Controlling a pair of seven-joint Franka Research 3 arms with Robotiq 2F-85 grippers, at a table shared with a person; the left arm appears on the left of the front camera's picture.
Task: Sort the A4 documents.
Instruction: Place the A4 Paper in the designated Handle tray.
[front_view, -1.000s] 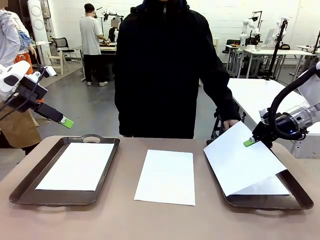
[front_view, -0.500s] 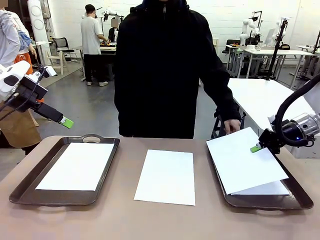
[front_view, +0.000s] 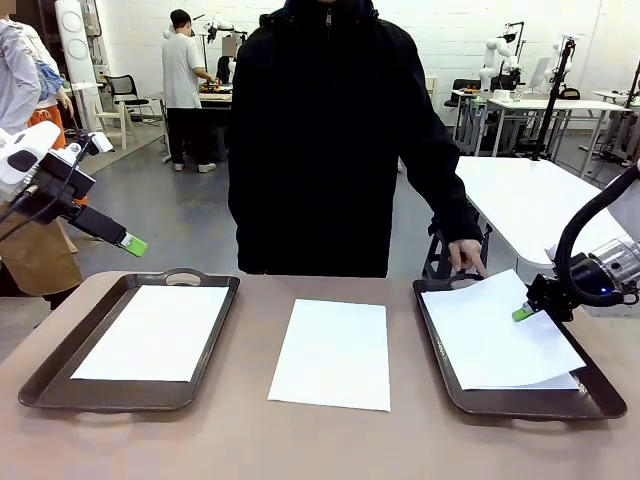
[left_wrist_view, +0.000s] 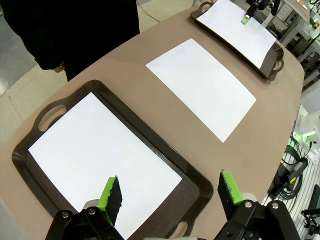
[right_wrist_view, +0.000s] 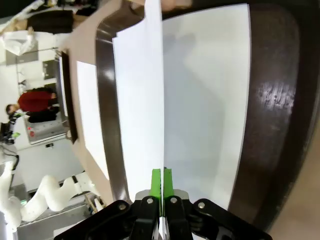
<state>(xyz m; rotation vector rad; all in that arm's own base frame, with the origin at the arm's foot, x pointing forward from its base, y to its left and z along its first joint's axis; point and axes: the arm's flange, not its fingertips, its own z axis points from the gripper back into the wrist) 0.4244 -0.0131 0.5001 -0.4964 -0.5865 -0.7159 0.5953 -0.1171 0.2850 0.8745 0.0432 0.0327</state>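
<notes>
Left arm: raised at the robot's left side, above table level, forearm slanting down toward the middle.
Left gripper (front_view: 131, 243): jaws spread wide, green pads (left_wrist_view: 112, 194) well apart, nothing between them.
Right arm: comes in low from the right, a black cable looping over the wrist.
Right gripper (front_view: 524, 312): jaws pressed together, pinching the edge of a paper sheet (front_view: 490, 335); fingers point left and slightly down.

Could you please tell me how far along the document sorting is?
Done: the left sheet lies in the left tray. In hand: the right tool, shut, holds a second sheet low over the right tray, the person's hand by its far corner. Left: the middle sheet lies on the table; the left tool hovers open.
</notes>
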